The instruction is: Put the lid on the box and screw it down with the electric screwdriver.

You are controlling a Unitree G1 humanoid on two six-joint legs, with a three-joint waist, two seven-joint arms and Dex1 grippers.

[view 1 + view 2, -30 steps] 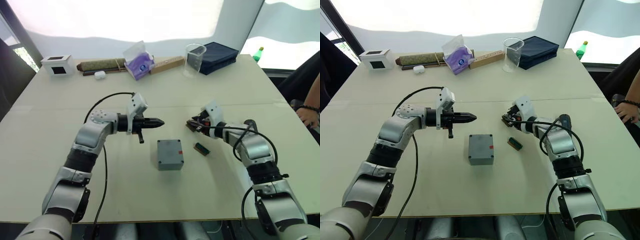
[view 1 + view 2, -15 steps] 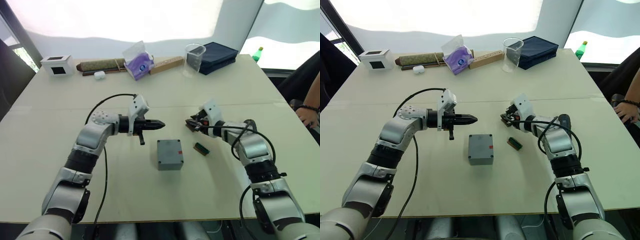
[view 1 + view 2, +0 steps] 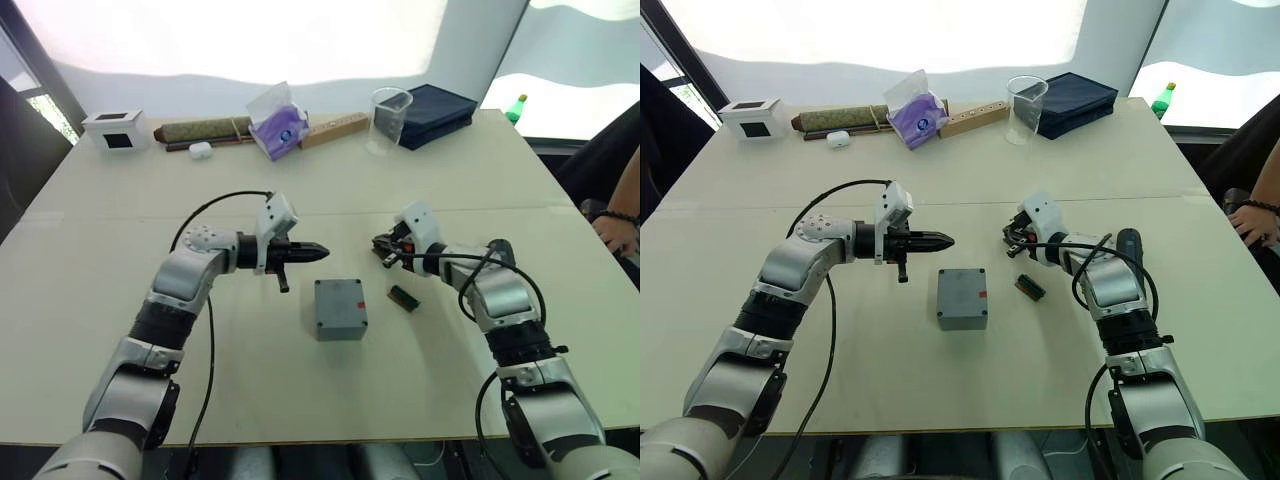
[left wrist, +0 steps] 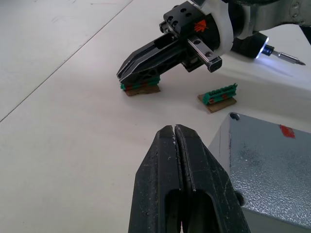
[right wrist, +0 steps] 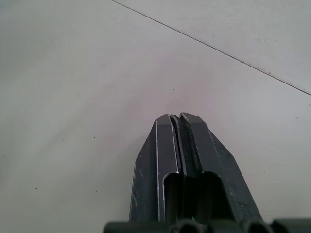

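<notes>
Lid [image 3: 339, 306] seated on box [image 3: 341, 330]; right gripper [image 3: 381, 246], closed on a green connector [image 4: 140, 87], shifted slightly inward; left gripper [image 3: 318, 250] clenched empty.

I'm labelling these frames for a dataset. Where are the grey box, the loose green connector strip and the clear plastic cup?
grey box [image 3: 340, 308], left eye view, middle of its top face.
green connector strip [image 3: 404, 297], left eye view, middle of the strip.
clear plastic cup [image 3: 1025, 111], right eye view, its side wall.

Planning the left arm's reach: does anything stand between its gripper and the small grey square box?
Nothing visible. Only bare table separates the left gripper from the small grey square box; the green block lies right of it.
</notes>
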